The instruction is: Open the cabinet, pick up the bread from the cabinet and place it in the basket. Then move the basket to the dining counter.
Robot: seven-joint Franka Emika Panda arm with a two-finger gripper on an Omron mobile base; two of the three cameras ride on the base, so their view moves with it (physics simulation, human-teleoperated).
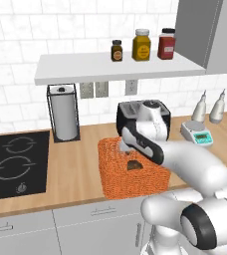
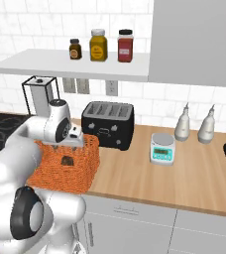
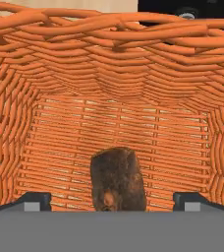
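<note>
One small dark brown rounded lump of bread [image 3: 117, 178] lies on the woven floor of the rectangular orange wicker basket [image 1: 116, 185], and it also shows as a dark spot inside the basket from the left base view [image 1: 134, 165] and the right base view [image 2: 66, 160]. Just above the bread, the white arm's two-finger end effector [image 3: 112, 201] hangs over the basket's open top; its dark fingertips [image 3: 33, 201] stand wide apart on either side of the loaf without touching it, so the end effector is released and grasps nothing.

The basket sits on the light-wood plank surface [image 1: 75, 172]. Directly behind the basket stands the black four-slot toaster [image 2: 108, 124], close to its rear wall. To the basket's left lies the black stove top [image 1: 16, 164], and behind its left corner stands the wire-framed paper towel roll [image 1: 64, 115]. To the basket's right, beyond the toaster, rests the small white kitchen scale [image 2: 163, 148]. Above the basket, the white wall shelf [image 1: 85, 67] carries three spice jars [image 1: 141, 45].
</note>
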